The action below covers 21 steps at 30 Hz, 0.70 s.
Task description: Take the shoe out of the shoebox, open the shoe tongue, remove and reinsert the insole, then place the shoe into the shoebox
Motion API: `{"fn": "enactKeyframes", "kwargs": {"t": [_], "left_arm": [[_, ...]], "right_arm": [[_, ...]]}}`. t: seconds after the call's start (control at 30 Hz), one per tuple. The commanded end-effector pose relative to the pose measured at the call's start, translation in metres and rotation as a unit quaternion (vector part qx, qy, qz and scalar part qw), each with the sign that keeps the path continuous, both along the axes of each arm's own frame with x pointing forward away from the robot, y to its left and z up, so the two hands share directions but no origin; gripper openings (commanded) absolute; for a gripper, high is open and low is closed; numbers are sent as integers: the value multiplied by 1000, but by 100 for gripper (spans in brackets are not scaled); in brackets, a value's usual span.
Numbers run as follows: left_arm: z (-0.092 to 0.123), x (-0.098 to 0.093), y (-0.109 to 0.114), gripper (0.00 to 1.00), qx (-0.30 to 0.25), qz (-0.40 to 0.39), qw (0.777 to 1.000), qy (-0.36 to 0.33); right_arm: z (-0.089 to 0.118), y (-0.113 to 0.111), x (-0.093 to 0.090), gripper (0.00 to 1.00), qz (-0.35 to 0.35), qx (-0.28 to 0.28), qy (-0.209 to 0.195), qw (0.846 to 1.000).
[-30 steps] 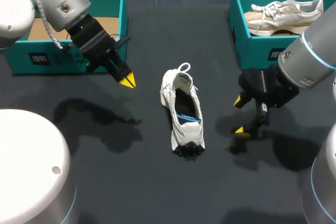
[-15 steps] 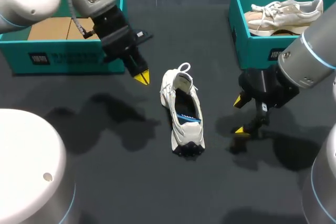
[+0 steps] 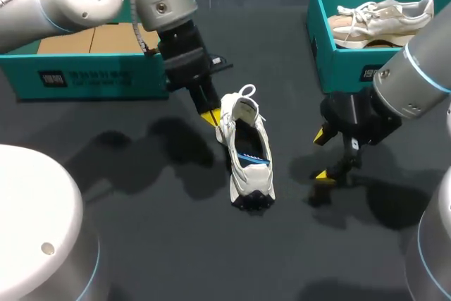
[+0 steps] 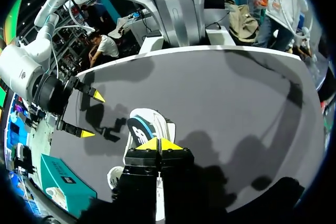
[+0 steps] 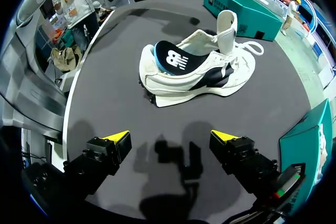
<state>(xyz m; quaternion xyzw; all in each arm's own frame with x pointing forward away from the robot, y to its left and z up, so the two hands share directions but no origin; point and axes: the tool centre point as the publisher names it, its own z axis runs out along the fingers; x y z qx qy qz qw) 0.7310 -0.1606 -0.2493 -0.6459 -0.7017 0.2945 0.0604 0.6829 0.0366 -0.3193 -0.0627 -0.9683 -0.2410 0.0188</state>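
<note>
**White sneaker out on the table, toe pointing away**

The dark insole point(image 5: 170, 59) carries a white logo at its heel end, plain in the right wrist view, and a blue rim shows along its edge. Both teal cardboard shoeboxes bear a small printed label on the front wall, and in both cases the print is too small to make out.

The white mesh sneaker point(image 3: 243, 174) lies upright on its sole on the dark grey table point(image 3: 176, 244), between the two grippers and outside both boxes. Its long axis runs near to far. The toe and laces point away from the robot and slightly to its left, and the dark-soled heel points toward it. The white tongue point(image 3: 244, 108) stands pulled up, and the insole's heel end sits raised in the opening.

The left gripper point(image 3: 210, 116) hangs just beside the toe end on the sneaker's left. Its yellow tips are pressed together with nothing between them, and I cannot tell whether they touch the sneaker.

The right gripper point(image 3: 321, 154) is on the sneaker's right, apart from it, with fingers spread wide around bare table.

The left shoebox point(image 3: 106, 79) shows brown cardboard inside. The right shoebox point(image 3: 331, 61) holds a beige laced shoe point(image 3: 384, 19).
</note>
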Motion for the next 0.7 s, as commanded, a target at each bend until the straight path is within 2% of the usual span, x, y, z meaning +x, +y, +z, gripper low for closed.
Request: {"fn": "enactKeyframes", "kwargs": {"t": [0.03, 0.13, 0.33, 0.7], "left_arm": [[0, 5, -5, 0, 22, -14, 1000, 3], [-14, 3, -19, 0, 39, -18, 999, -10], [-25, -8, -39, 0, 52, -31, 998, -15], [-31, -34, -51, 0, 60, -67, 995, -44]], "right_arm": [[-1, 0, -2, 100, -1, -1, -1, 1000], [-1, 0, -2, 100, -1, -1, -1, 1000], [-1, 0, -2, 100, -1, -1, -1, 1000], [-1, 0, -2, 100, -1, -1, -1, 1000]]}}
